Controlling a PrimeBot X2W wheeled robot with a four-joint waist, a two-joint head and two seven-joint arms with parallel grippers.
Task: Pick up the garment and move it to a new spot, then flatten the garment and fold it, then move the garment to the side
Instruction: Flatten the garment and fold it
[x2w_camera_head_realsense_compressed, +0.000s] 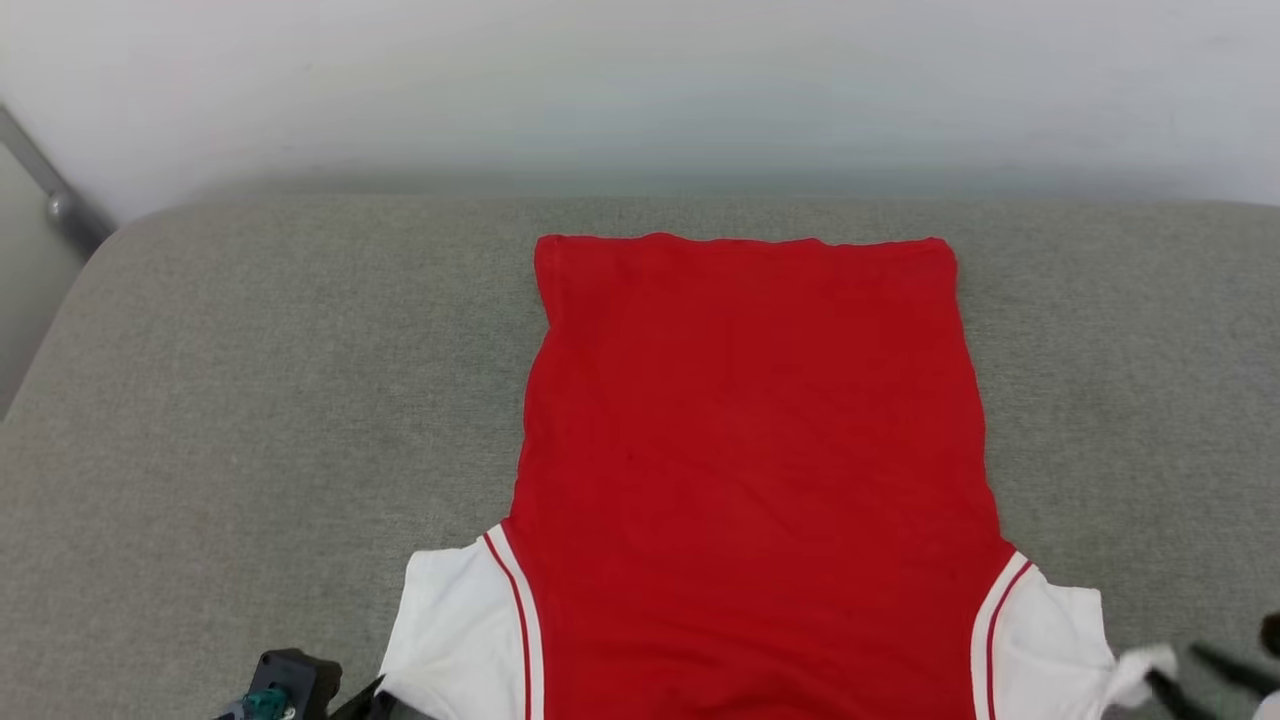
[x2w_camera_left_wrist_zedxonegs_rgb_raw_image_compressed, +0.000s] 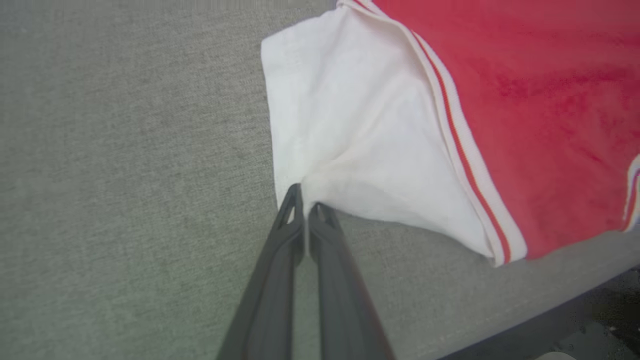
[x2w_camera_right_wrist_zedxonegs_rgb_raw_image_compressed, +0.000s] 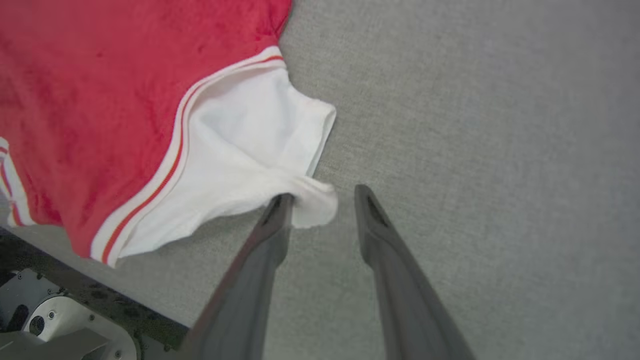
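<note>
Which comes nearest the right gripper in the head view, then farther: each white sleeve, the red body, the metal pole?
1. right white sleeve, beside the right gripper, lower right.
2. red body, centre.
3. left white sleeve, lower left.
4. metal pole, far upper left.

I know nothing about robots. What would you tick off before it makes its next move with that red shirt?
1. The jersey lies with its body flat on the grey cushion: ok.
2. The left tool is shut on the left white sleeve: ok.
3. The right tool is clear of the right white sleeve: not ok. Its fingers stand apart, but the sleeve tip touches one of them.
4. Both sleeves are spread flat: not ok. Each is puckered toward its tool.
5. The printed side faces down: cannot tell. Plain red faces up and the underside is hidden.
</note>
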